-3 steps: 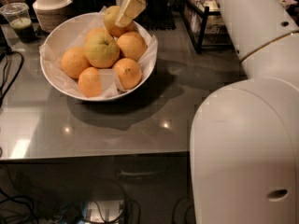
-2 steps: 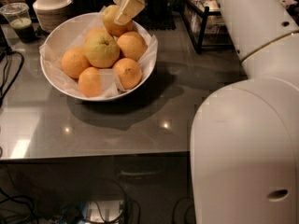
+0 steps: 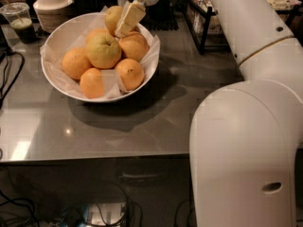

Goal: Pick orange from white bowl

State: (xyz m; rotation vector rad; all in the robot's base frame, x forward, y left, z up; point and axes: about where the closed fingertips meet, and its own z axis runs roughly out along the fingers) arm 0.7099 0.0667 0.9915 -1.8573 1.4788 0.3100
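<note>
The gripper's (image 3: 117,26) fingers (image 3: 130,17) are opening at the orange (image 3: 111,16); the near one lies flat against its right side, and the other is hidden behind it. Just below them lie a yellow-green fruit (image 3: 103,50) and smaller oranges (image 3: 130,73), heaped in the white bowl (image 3: 57,41). Beneath stretches the grey surface (image 3: 142,126).
</note>
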